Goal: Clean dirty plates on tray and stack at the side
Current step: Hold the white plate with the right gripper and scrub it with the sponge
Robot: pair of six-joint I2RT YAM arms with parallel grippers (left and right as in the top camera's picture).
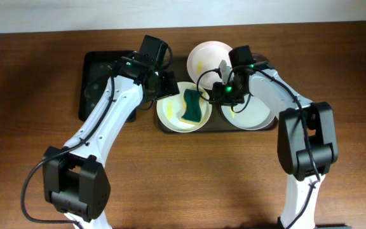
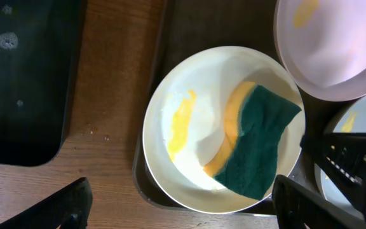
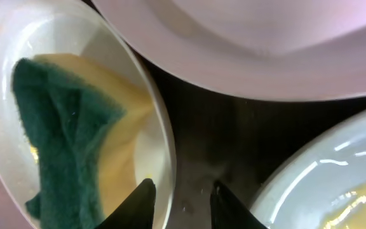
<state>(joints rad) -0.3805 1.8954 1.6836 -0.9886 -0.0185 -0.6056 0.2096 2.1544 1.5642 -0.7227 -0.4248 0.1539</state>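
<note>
- On the wooden table point(image 1: 37, 76) lies the tray point(image 1: 170, 128), with a smaller black tray point(image 1: 97, 79) just beside it on the left.
- All three plates sit on the tray, none stacked: a near-left plate point(image 1: 170, 114), a near-right plate point(image 1: 259, 111) and a far plate point(image 1: 207, 56) between and behind them.
- Across the near-left plate lies a green-and-yellow sponge point(image 1: 192, 107), green face up and slightly curled. The left wrist view shows a yellow smear point(image 2: 182, 124) on the bare white beside it.
- The far plate carries a yellow smear near its left rim, and the near-right plate shows a yellow streak too.
- The left gripper point(image 1: 165, 81) hangs above the tray's left edge, beside the near-left plate. Its jaws are spread wide and hold nothing; both fingertips point(image 2: 62, 203) show at the bottom of its own camera view, apart from the plate.
- The right gripper point(image 1: 216, 89) is low between the two near plates. Its jaws stand at a narrow gap astride the right rim of the near-left plate: one finger is over the plate's inside, the other over the bare tray.
- Those fingers point(image 3: 142, 203) do not yet pinch the rim; the tips show at the bottom of the right wrist view.
</note>
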